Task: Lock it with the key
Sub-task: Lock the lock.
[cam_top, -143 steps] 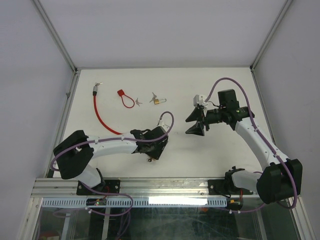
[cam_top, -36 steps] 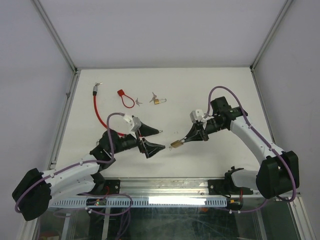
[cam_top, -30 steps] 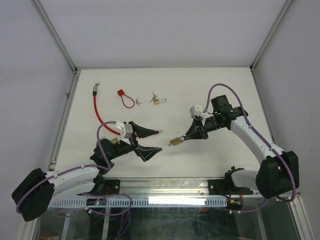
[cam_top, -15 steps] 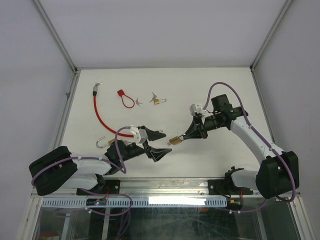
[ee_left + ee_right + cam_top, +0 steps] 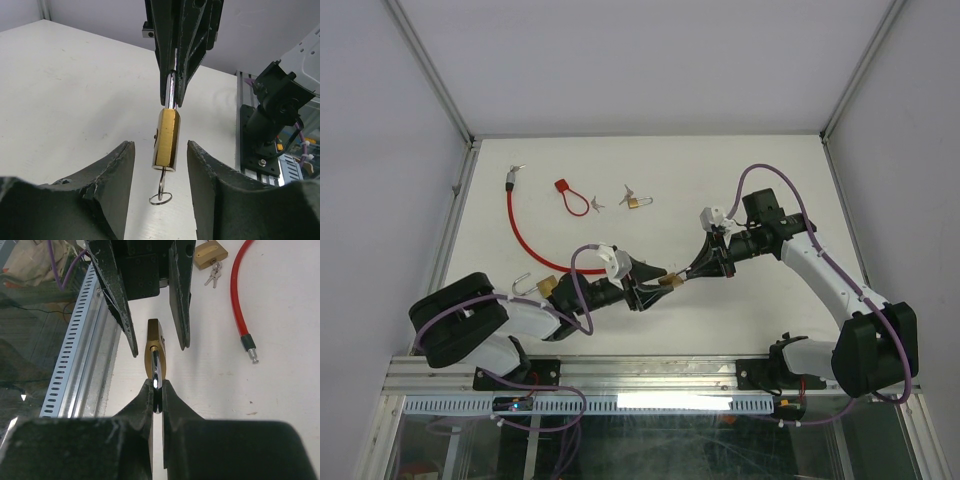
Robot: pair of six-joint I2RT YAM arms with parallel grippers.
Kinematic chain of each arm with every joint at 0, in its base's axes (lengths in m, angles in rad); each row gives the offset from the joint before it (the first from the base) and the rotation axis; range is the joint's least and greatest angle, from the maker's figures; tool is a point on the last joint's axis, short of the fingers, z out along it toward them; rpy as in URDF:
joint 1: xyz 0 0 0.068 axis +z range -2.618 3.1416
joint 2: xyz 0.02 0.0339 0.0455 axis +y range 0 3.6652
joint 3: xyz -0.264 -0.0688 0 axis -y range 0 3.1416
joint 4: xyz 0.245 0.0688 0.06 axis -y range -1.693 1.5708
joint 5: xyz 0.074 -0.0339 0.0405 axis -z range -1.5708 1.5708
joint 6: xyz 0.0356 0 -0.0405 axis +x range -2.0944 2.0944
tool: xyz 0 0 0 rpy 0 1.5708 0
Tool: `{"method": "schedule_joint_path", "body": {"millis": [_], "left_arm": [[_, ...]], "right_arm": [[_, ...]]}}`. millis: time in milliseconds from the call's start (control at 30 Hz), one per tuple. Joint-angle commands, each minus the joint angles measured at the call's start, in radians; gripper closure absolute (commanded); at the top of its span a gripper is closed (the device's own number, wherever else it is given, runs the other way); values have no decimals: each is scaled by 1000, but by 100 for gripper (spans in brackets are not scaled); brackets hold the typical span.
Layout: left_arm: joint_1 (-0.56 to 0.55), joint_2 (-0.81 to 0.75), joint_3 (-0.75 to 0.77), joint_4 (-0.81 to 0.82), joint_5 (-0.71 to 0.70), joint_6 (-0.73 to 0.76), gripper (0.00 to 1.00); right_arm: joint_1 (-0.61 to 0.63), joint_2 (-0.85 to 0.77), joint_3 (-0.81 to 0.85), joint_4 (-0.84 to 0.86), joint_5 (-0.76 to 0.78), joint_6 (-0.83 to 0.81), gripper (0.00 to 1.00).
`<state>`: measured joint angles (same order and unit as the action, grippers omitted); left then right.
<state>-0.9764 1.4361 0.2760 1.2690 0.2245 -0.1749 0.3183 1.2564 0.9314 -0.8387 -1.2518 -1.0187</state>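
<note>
A brass padlock [image 5: 669,282] hangs in the air above the table's front middle. My right gripper [image 5: 158,390] is shut on its steel shackle [image 5: 171,90]. The key [image 5: 161,186] sticks out of the padlock's [image 5: 166,137] bottom end, a small wire ring hanging from it. My left gripper [image 5: 160,150] faces the right one and is open. Its fingers [image 5: 120,305] stand on either side of the padlock [image 5: 155,347] and key, with a gap on each side and no contact.
A red cable lock [image 5: 520,225] lies at the left. Its end [image 5: 248,347] is near a second brass padlock [image 5: 546,287] with keys. A red tag lock [image 5: 570,195] and a small padlock [image 5: 634,200] lie at the back. An aluminium rail [image 5: 80,340] runs along the near edge.
My left gripper has swung right to the hanging padlock, and its jaws have narrowed from wide open to either side of it. The right gripper has held the padlock almost still.
</note>
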Motion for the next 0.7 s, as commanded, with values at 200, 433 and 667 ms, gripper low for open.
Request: {"method": "schedule_joint_path", "body": {"millis": [200,433,667], "left_arm": [[-10,73,51,119,78,-4,59],[-10,80,43,159,87,2,76],[-8,78,38,161,94,22,100]], "right_arm": [[-2,-33,32,31,-96,5,100],[4,-28,25,31,-99,-3,100],[17,-20,20,32,-106,-9,100]]}}
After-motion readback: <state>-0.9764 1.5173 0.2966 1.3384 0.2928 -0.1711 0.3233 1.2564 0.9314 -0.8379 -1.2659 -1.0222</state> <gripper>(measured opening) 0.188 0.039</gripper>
